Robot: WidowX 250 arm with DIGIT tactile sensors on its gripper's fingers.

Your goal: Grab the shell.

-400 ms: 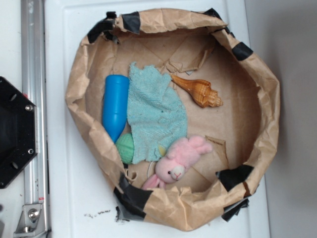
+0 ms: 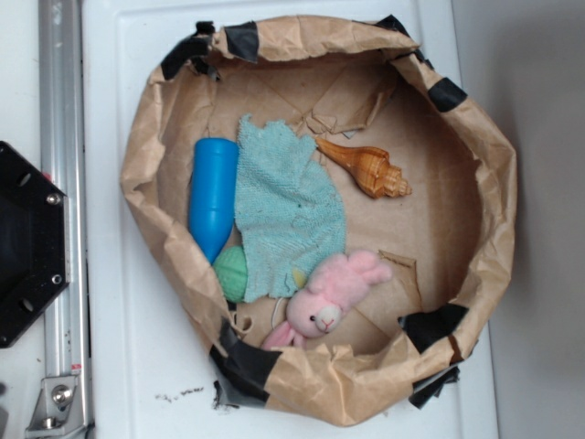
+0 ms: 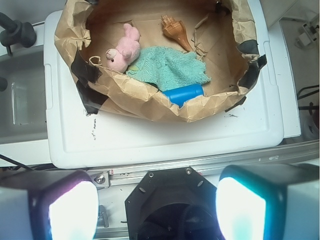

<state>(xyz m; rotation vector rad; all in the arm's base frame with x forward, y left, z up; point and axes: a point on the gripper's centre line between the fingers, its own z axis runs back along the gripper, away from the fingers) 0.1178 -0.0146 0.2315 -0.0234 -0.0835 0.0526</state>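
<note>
A white table (image 2: 137,366) carries everything, and the big brown paper basin (image 2: 498,183) sitting on it, its crumpled rim patched with black tape, is the landmark for the rest. Off the basin's left side, in the exterior view, a metal rail (image 2: 62,137) runs along the table's edge with the robot's black base plate (image 2: 23,242) against it. Inside the basin, a teal cloth (image 2: 288,215) is spread over the middle of the floor. A blue cylinder (image 2: 213,197) lies along the cloth's left edge, tucked against the basin's left wall, and a bit of a green ball (image 2: 233,272) peeks out below it, partly under the cloth. A pink bunny toy (image 2: 331,294) rests near the basin's lower wall, touching the cloth's bottom corner. The shell (image 2: 367,168) lies on the bare paper floor in the basin's upper right part, just beside the cloth's right edge, its long point aimed toward the cloth and its knobby end toward the right wall. Nothing is touching it. The hand (image 3: 156,207) hangs well outside the basin, above the base plate, its two fingers (image 3: 72,205) spread wide apart and empty.
</note>
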